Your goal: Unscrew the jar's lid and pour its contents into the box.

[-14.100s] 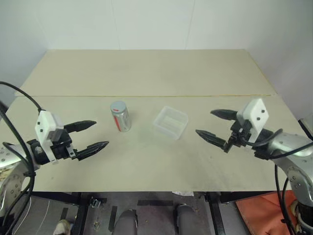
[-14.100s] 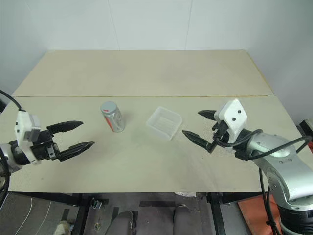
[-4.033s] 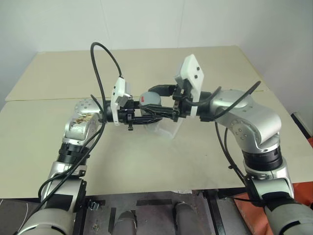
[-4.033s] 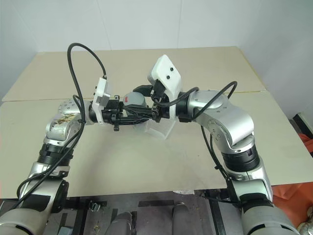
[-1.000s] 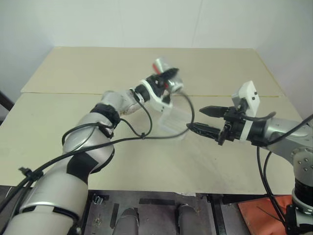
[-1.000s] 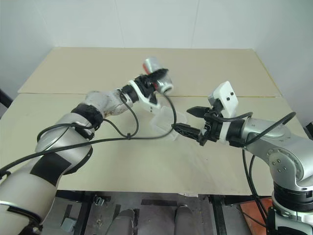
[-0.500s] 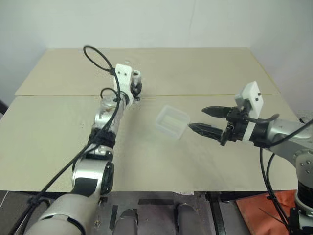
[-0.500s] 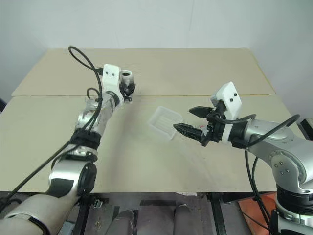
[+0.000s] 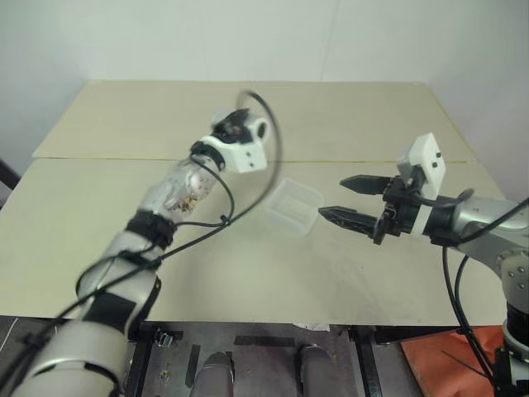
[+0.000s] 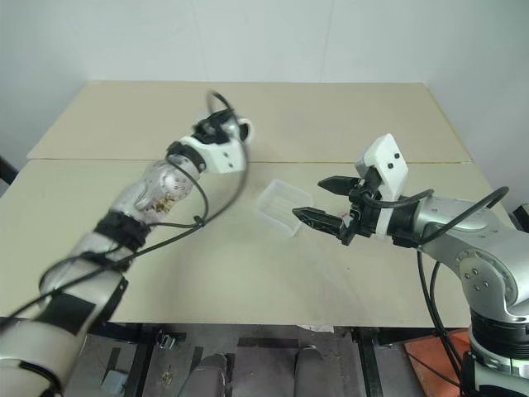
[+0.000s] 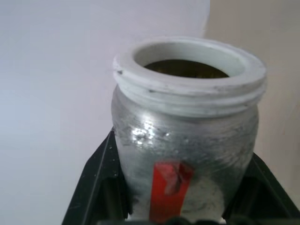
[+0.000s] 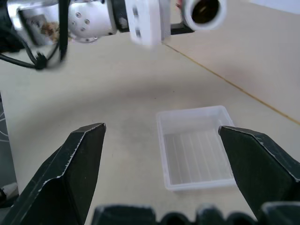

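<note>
My left gripper [image 9: 235,131] is shut on the jar [image 9: 254,128] and holds it in the air over the back of the table, left of and behind the box [image 9: 291,205]. The jar [image 11: 185,140] is silvery with a red label; its white threaded mouth is bare and points sideways toward the right. Something dark brown shows inside the mouth, but I cannot make out the contents as pieces. The lid is out of view. The box [image 12: 197,152] is clear, lies flat and looks empty. My right gripper [image 9: 343,198] hovers open and empty just right of the box.
The beige table [image 9: 372,124] has a seam line [image 9: 388,161] running across it behind the box. Its front edge [image 9: 273,321] lies near me. An orange object [image 9: 434,364] sits on the floor at the lower right.
My left arm has swung the jar to the right, from upright at the back left to tipped with its mouth sideways, nearer the box. The right gripper has stayed where it was, open.
</note>
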Available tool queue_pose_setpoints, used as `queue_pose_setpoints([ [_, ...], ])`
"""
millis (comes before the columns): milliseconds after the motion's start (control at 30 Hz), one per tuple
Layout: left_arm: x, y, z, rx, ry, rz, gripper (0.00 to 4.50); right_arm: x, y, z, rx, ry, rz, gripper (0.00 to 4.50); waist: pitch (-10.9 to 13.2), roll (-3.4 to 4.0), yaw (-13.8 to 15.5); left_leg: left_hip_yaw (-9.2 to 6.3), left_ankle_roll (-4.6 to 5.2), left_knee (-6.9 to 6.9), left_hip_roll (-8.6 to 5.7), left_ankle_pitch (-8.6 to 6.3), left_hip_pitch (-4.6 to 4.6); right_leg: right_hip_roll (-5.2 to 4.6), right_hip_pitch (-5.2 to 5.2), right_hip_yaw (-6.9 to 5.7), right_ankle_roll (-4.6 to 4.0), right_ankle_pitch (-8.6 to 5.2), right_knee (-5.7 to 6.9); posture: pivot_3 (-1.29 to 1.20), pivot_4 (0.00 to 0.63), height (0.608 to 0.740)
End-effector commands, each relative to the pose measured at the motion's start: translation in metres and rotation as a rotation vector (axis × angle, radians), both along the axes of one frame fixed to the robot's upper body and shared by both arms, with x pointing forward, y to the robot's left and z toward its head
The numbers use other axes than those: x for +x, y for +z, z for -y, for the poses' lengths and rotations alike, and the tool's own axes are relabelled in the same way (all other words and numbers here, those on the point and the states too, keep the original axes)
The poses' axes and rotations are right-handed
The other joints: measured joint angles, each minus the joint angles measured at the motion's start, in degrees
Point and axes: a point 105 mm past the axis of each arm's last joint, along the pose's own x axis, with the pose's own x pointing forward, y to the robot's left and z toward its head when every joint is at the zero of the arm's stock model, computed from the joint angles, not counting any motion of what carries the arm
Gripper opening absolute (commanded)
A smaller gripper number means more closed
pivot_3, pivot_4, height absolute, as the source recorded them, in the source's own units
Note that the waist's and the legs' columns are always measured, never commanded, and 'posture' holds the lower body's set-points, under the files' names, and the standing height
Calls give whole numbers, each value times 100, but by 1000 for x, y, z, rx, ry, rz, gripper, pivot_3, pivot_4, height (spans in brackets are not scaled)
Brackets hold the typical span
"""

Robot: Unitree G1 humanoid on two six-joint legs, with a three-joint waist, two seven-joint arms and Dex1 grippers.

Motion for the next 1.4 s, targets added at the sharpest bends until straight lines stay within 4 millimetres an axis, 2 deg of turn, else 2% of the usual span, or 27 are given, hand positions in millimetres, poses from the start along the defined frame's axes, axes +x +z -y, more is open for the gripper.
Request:
queue_pose_setpoints([
  [33,-9,-2,30,352,-140,281,1930,-1,13,0,-2,1,77,4472,0,0,46,0,-1,1,0,0,-6,0,-2,0,3,2,7,0,150,740],
  [133,-11,-7,48,532,-204,413,1930,-3,13,-1,1,-3,87,4472,0,0,82,2,-2,2,-2,1,-17,-1,-7,0,7,4,5,0,150,740],
  [300,-16,-28,73,679,-281,450,1930,-6,15,1,14,-31,106,4472,0,0,83,3,-4,2,-2,3,-27,-1,-18,0,8,4,10,0,150,740],
  [567,-13,-31,80,656,-264,417,1930,-18,15,4,31,-71,126,4472,1,-1,80,4,-4,2,-2,2,-29,-2,-19,0,8,4,11,0,150,740],
  [800,-11,-22,72,528,-244,345,1930,-17,15,5,37,-85,119,4472,1,-2,85,4,-4,2,-1,2,-29,-2,-19,0,8,4,12,0,150,740],
  [933,-11,-11,55,230,-225,151,1930,-15,14,6,36,-84,112,4472,0,-1,65,4,-4,2,0,3,-27,-2,-20,0,8,4,14,0,150,740],
  [1133,14,15,-6,-609,-81,-375,1930,-11,13,5,38,-60,100,4472,-2,3,43,6,-7,5,1,4,-18,-3,-16,0,6,5,21,0,150,740],
  [1200,17,17,-17,-783,-90,-495,1930,-11,13,5,38,-52,99,4472,-1,3,22,5,-7,9,1,4,-22,-3,-16,0,5,6,21,0,150,740],
  [1300,20,8,-52,-1130,-88,-748,1930,-10,14,3,45,-31,100,4472,-2,3,-18,2,-7,18,1,4,-27,-3,-14,-1,5,6,20,0,150,740],
  [1400,11,-9,-66,-1225,-90,-910,1930,-10,14,2,45,-20,99,4472,-4,6,-117,1,-3,24,1,2,-20,-2,-7,-1,6,5,23,0,150,740],
])
